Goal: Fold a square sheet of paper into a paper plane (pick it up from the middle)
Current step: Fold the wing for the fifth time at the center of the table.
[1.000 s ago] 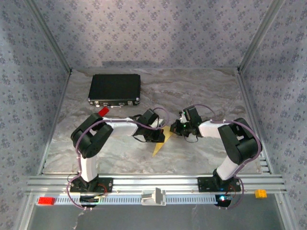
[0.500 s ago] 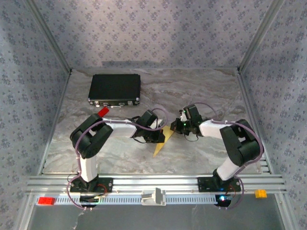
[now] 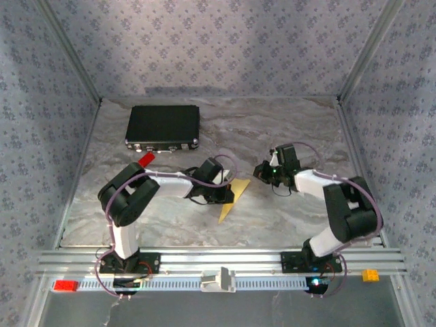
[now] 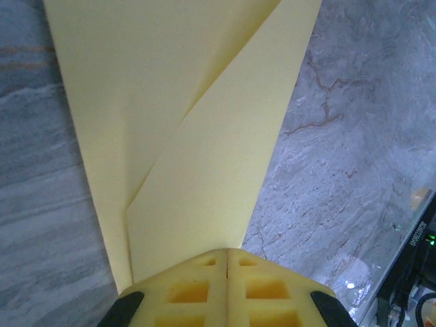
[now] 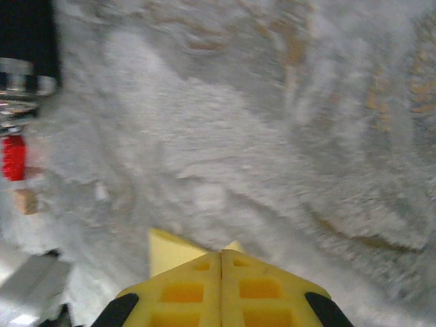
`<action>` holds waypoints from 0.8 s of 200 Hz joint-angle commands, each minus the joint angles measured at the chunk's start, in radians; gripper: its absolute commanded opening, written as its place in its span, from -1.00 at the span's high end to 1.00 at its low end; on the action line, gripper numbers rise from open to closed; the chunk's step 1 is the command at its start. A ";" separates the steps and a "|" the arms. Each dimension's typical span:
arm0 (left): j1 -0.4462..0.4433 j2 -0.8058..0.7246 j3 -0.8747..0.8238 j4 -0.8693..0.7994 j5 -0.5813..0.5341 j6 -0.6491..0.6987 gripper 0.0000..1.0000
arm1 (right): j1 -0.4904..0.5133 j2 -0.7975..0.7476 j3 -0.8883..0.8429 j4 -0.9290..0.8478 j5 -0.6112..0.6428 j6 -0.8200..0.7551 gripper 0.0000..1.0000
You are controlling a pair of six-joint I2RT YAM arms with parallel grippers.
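The pale-yellow paper (image 4: 197, 136) lies flat on the marbled table (image 3: 293, 136) between my two arms. It is folded into a long narrow wedge with one diagonal flap laid over it, and its point faces my bases. My left gripper (image 4: 226, 262) has its jaws pressed together right at the paper's edge; I cannot tell whether they nip that edge or merely bear down on it. My right gripper (image 5: 221, 262) is likewise pressed together, holding nothing I can make out, and hangs just beside the paper's wide end, apart from it. My worry is the left hand. If its tips only rest on the paper, any sideways drag could slide the whole piece over this smooth top and skew the crease. If they bear down too hard while travelling, the flap may wrinkle or spring up. My right hand, moving up and away with its jaws together, could later also catch the loose flap edge and lift the fold open.
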 commanded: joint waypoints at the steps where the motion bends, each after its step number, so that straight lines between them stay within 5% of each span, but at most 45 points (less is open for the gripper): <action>1: -0.015 -0.031 -0.023 -0.056 -0.089 -0.015 1.00 | 0.043 -0.120 -0.053 -0.059 0.046 0.032 0.84; 97: -0.042 -0.220 0.008 -0.123 -0.274 0.004 0.72 | 0.200 -0.381 -0.217 -0.189 0.130 0.148 0.62; 160: 0.019 -0.286 -0.125 -0.089 -0.204 -0.021 0.55 | 0.263 -0.349 -0.221 -0.113 0.139 0.192 0.55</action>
